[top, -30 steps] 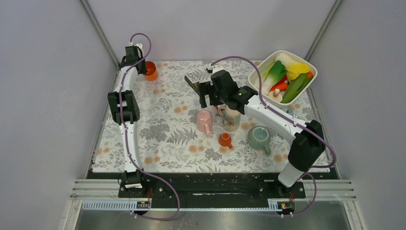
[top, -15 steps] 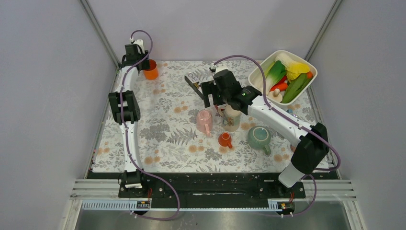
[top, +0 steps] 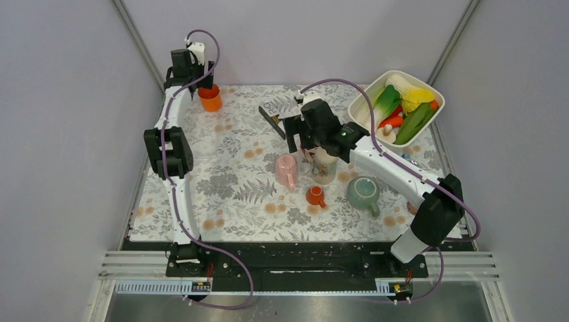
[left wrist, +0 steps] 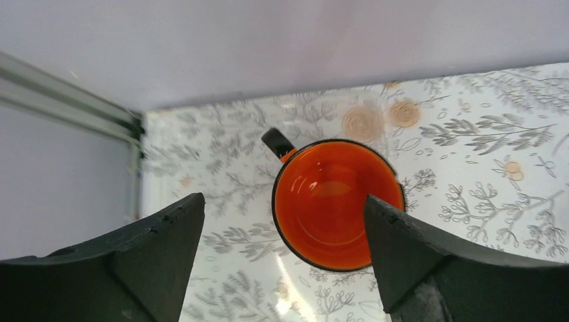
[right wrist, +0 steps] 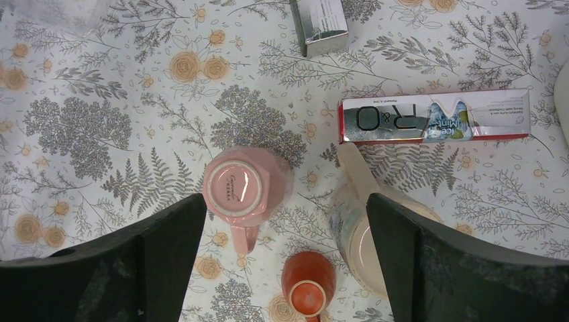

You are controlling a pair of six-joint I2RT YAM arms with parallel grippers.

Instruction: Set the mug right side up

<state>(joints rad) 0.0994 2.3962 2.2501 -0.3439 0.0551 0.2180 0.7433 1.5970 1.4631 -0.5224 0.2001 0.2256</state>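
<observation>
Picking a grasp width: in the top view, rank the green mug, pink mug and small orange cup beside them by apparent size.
Largest: green mug; then pink mug, slightly smaller; smallest: small orange cup.

The orange mug (left wrist: 335, 204) has a glossy glaze, the pink mug (right wrist: 238, 188) a smooth satin finish, the flowered table cover (left wrist: 470, 134) looks matt, the toothpaste box (right wrist: 436, 115) shiny card.

Plain grey walls (top: 302, 33); floral-print tablecloth (top: 228, 201); aluminium rails (top: 137, 41) in corners.
</observation>
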